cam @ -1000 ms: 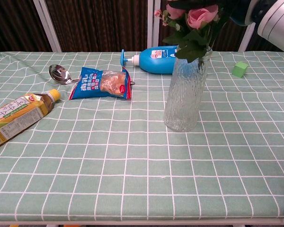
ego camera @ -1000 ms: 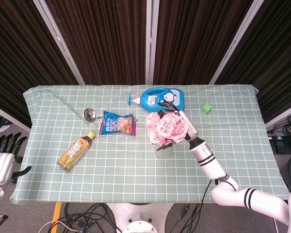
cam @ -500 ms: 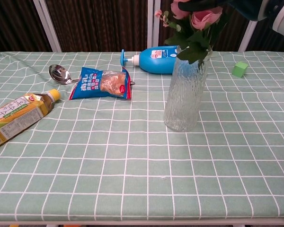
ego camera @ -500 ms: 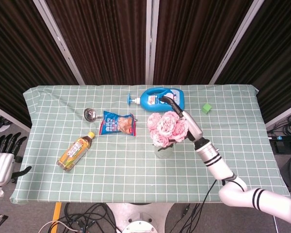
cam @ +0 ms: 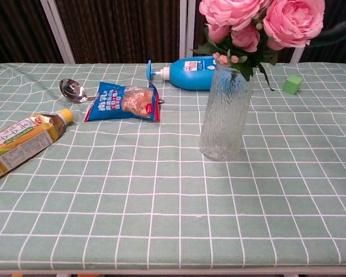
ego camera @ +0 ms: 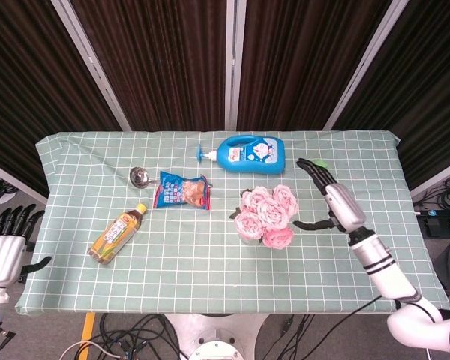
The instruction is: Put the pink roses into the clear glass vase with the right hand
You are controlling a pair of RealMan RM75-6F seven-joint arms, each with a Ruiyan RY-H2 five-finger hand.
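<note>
The pink roses (ego camera: 266,216) (cam: 259,20) stand in the clear glass vase (cam: 226,112) near the middle of the table, blooms spreading above its rim. In the head view the blooms hide the vase. My right hand (ego camera: 332,199) hovers to the right of the bouquet, fingers spread, holding nothing and clear of the flowers. Only a dark fingertip (cam: 340,32) of it shows at the right edge of the chest view. My left hand (ego camera: 6,247) hangs off the table's left edge, fingers apart and empty.
A blue soap bottle (ego camera: 249,152) lies behind the vase, a green cube (cam: 292,84) to its right. A snack bag (ego camera: 183,190), a spoon (ego camera: 139,177) and a tea bottle (ego camera: 118,233) lie on the left half of the checked cloth (ego camera: 210,262).
My right hand has let go of the roses and drawn back to the right, opening. The roses have settled lower in the vase. The left hand stays put.
</note>
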